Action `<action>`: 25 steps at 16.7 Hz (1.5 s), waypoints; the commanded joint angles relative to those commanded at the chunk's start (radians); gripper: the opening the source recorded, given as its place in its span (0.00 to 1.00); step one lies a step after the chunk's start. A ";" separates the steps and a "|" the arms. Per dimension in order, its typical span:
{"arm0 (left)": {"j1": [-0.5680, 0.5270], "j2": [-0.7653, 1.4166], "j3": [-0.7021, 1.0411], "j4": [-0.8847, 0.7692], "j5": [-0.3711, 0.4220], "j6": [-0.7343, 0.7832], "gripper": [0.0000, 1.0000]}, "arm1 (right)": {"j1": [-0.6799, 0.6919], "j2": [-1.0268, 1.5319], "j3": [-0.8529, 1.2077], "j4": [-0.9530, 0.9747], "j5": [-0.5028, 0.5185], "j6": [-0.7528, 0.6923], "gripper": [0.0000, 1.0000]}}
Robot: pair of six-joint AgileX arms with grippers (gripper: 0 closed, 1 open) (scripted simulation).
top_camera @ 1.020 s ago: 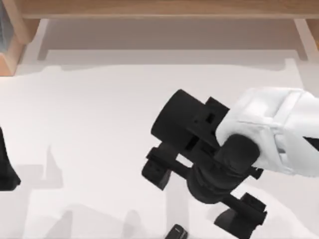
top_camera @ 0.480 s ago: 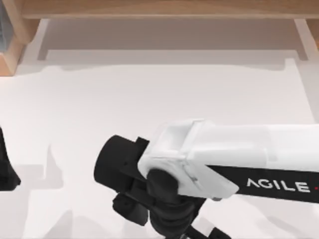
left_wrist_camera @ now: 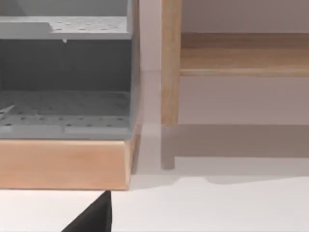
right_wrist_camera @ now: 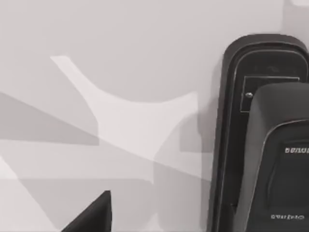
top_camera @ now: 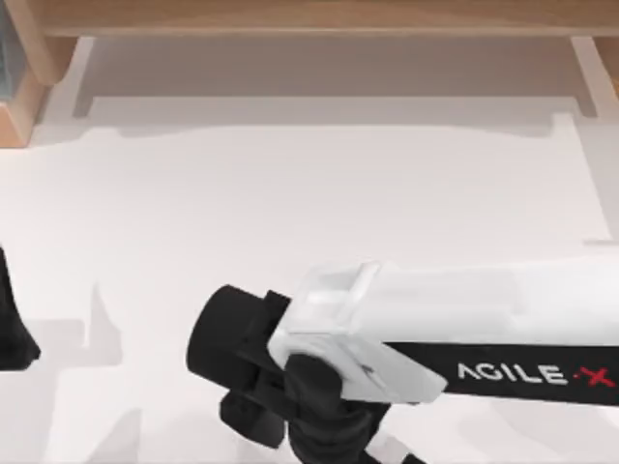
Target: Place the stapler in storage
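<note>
The stapler, a black rounded oblong with a thin light edge, lies on the white table close under my right wrist camera. From above it is hidden beneath my right arm. My right gripper hangs low over the table's front edge, left of centre, and is open. One of its fingertips stands well to the side of the stapler, with nothing between the jaws. My left gripper is parked at the table's left edge, open and holding nothing.
A wooden shelf unit runs along the back of the table. A wooden-framed box with grey perforated trays stands at the back left, beside a wooden post. My right arm's white link spans the front right.
My right arm has swung left and toward the front edge, then settled a little lower. It now covers the stapler, which showed at the bottom edge a second ago.
</note>
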 joint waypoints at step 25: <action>0.000 0.000 0.000 0.000 0.000 0.000 1.00 | 0.002 0.034 -0.042 0.071 0.000 0.003 0.00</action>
